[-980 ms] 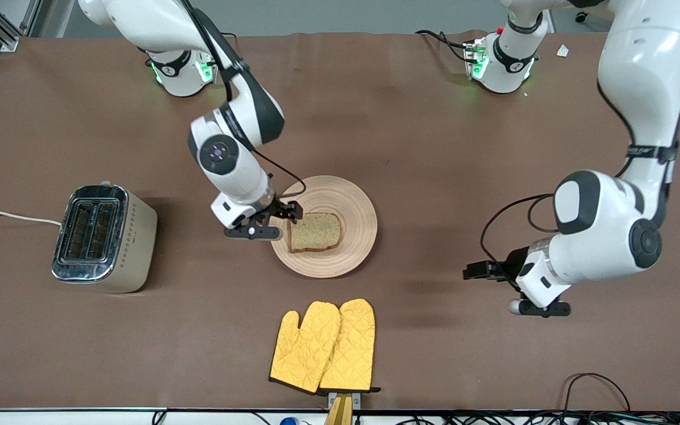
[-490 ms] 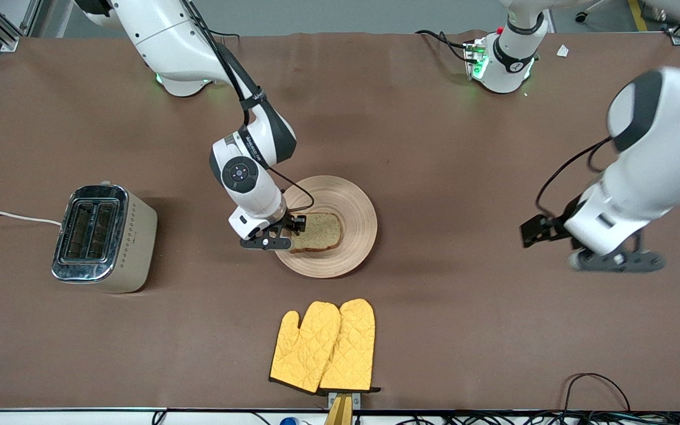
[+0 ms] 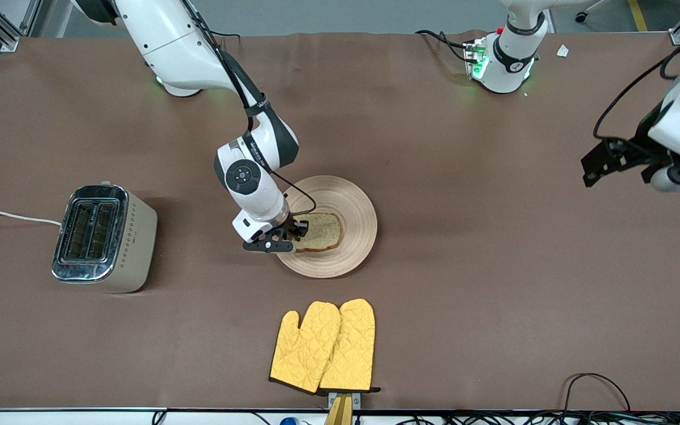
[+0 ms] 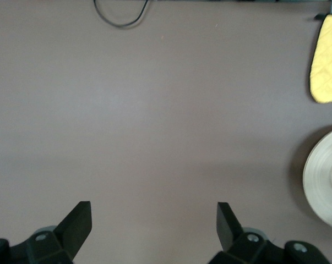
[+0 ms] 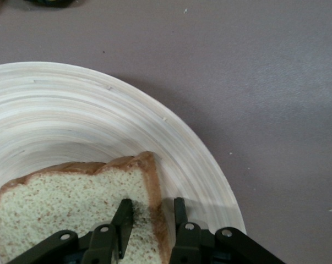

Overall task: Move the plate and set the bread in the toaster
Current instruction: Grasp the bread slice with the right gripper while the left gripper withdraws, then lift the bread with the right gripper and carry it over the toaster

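The bread (image 3: 322,230) lies flat on the wooden plate (image 3: 358,212) in the middle of the table. My right gripper (image 3: 293,231) is down at the bread's flat end, toward the toaster. In the right wrist view the right gripper (image 5: 152,212) is narrowly open, with one finger over the bread (image 5: 61,203) and the other on the plate (image 5: 72,110) beside the crust. The toaster (image 3: 104,239) stands at the right arm's end, slots up and empty. My left gripper (image 3: 598,160) hangs open and empty in the air over the left arm's end of the table, its fingers wide apart in the left wrist view (image 4: 153,217).
A pair of yellow oven mitts (image 3: 325,348) lies nearer the front camera than the plate. The toaster's white cord (image 3: 9,215) runs off the table's end. A black cable loop (image 3: 597,383) lies at the front edge. The left wrist view shows the plate's rim (image 4: 325,181) and a mitt (image 4: 326,60).
My right gripper has moved in and down onto the bread's flat end. My left arm has lifted and swung away from the table's middle toward its own end.
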Motion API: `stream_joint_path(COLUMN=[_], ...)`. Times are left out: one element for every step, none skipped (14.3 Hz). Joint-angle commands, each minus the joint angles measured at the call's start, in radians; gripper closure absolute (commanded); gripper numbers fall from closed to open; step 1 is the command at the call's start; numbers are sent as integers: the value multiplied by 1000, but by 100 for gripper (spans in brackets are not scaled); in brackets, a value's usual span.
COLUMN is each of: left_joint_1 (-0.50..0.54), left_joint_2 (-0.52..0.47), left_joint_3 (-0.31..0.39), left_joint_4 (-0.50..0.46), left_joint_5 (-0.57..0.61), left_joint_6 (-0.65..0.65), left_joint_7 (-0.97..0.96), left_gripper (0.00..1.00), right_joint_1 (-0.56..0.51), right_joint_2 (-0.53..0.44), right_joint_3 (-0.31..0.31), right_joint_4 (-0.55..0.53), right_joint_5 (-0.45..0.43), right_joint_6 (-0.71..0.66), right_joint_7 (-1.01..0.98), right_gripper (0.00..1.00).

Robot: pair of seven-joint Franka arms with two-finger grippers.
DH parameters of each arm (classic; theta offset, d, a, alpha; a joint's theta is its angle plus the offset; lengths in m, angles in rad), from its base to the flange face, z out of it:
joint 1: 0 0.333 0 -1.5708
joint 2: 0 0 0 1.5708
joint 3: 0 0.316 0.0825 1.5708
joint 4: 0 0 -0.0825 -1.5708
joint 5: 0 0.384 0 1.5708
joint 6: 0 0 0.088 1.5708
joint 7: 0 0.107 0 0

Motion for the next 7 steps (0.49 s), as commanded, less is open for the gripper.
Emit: stream_joint_path(left_joint_1=[-63, -60, -56, -53, -45, -33, -33], left_joint_2=[-50, -64, -81, -93, -125, -150, -159], left_joint_3=[74, 74, 69, 69, 71, 65, 65], left_joint_4=[-28, -32, -35, -44, -68, -96, -102], left_joint_5=[-3, -5, -5, -16, -35, -45, -46], left_joint_6=[-81, -111, -133, -147, -152, -150, -150], left_joint_7=[8, 12, 17, 17, 15, 14, 14], left_gripper=[0, 0, 0, 0, 0, 0, 0], right_joint_1=[15, 17, 17, 17, 17, 14, 15], right_joint_2=[12, 11, 11, 8, 3, -6, -46], right_joint_3=[-10, -10, -10, -10, -10, -11, -16], right_joint_4=[10, 10, 10, 12, 25, 31, 45], right_joint_5=[44, 64, 74, 74, 74, 73, 67], right_joint_6=[9, 7, 4, -5, -9, -40, -101], right_joint_7=[21, 23, 23, 32, 49, 67, 81], right_gripper=[88, 97, 100, 100, 100, 100, 100])
